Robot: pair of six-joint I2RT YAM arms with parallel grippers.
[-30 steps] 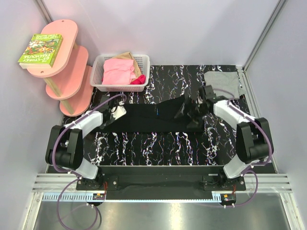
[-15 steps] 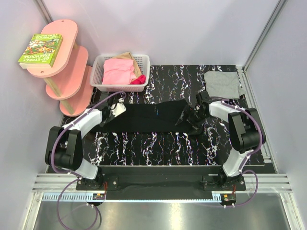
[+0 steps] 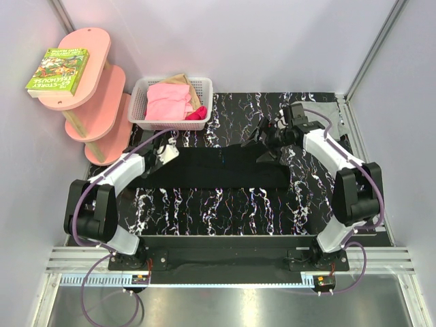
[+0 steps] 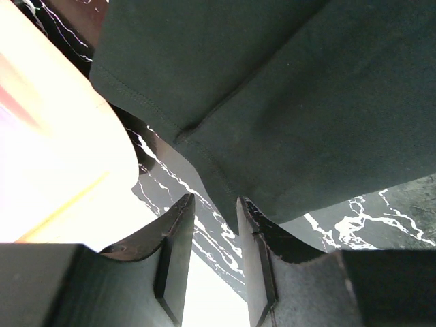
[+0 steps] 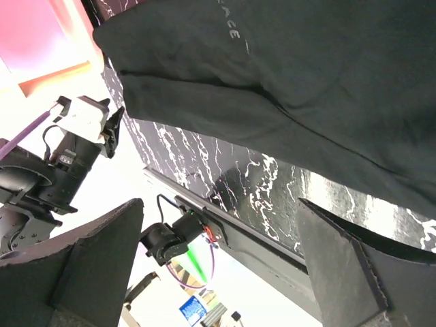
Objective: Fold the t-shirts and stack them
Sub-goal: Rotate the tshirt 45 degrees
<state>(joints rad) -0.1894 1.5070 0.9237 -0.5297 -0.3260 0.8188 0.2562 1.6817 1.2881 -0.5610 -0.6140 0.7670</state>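
At the middle of the table (image 3: 225,211): black t-shirt (image 3: 218,169), lying flat as a long band running left to right; near edge straight, far edge uneven toward the right.
Far right corner: grey t-shirt (image 3: 332,114), lying flat, partly hidden under the right arm (image 3: 327,153), well apart from the black t-shirt.
Left gripper (image 3: 165,151): at the left end of the black t-shirt, low over the table, jaws parted by a narrow gap only.
Left wrist view: two dark fingers (image 4: 178,238) close together, with bare marbled table showing in the gap and no cloth between them; hem and seam of the black t-shirt just beyond the tips, the right tip at the very edge of the cloth.
Right gripper (image 3: 267,138): over the far right part of the black t-shirt, jaws spread wide, holding nothing.
Right wrist view: one finger at each side of the picture, the black t-shirt spread below between them, faint pale lettering on the cloth; whether the tips touch the cloth cannot be told.
Far left: white basket (image 3: 204,87) holding pink clothes (image 3: 169,102); left of it a pink shelf (image 3: 95,41) with a book (image 3: 58,69) on top.
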